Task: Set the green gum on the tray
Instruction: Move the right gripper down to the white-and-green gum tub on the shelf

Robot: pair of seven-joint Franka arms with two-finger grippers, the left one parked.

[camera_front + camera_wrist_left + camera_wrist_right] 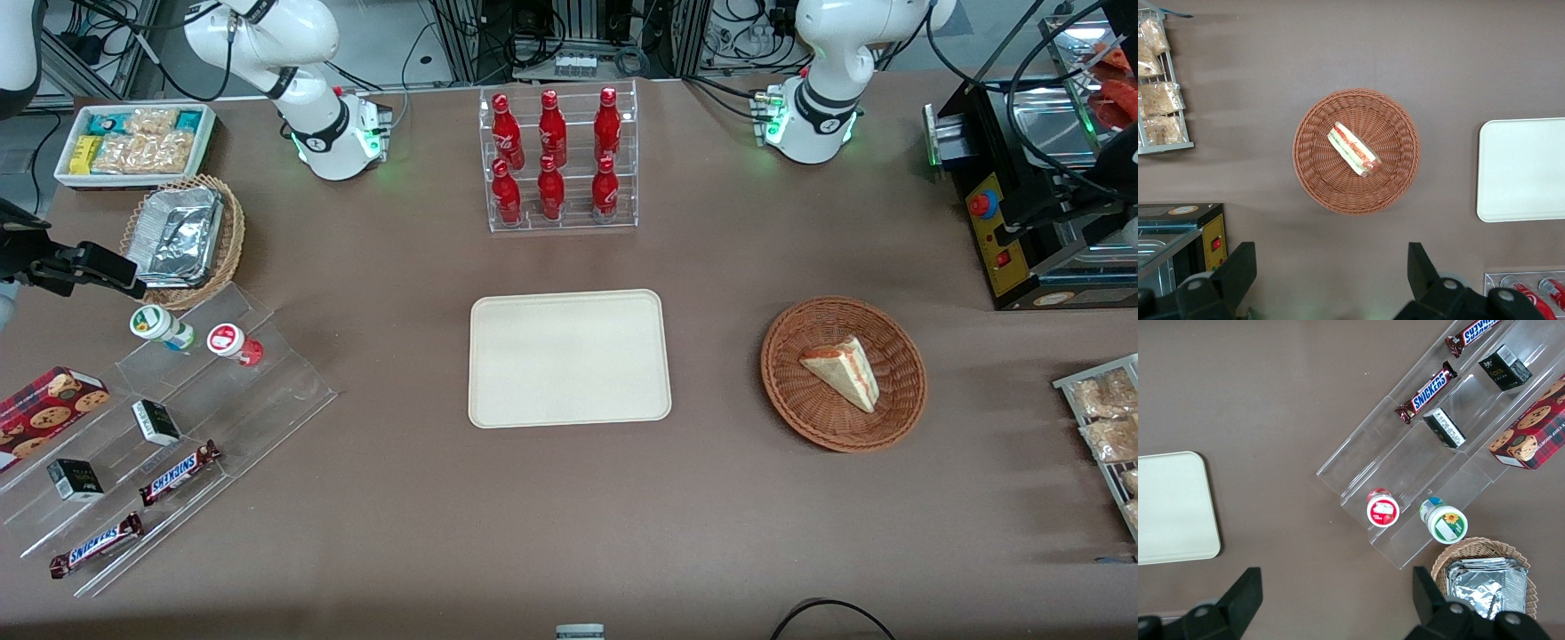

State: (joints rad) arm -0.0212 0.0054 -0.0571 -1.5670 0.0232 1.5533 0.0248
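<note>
Front view: gripper (pixel 89 267) jaws in view.

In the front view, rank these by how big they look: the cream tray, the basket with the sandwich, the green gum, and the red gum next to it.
1. Tray, largest.
2. Sandwich basket.
3. Green gum and red gum: they look about alike, so no ranking between them.

The right gripper hangs open above the table near the clear stand, holding nothing.
</note>
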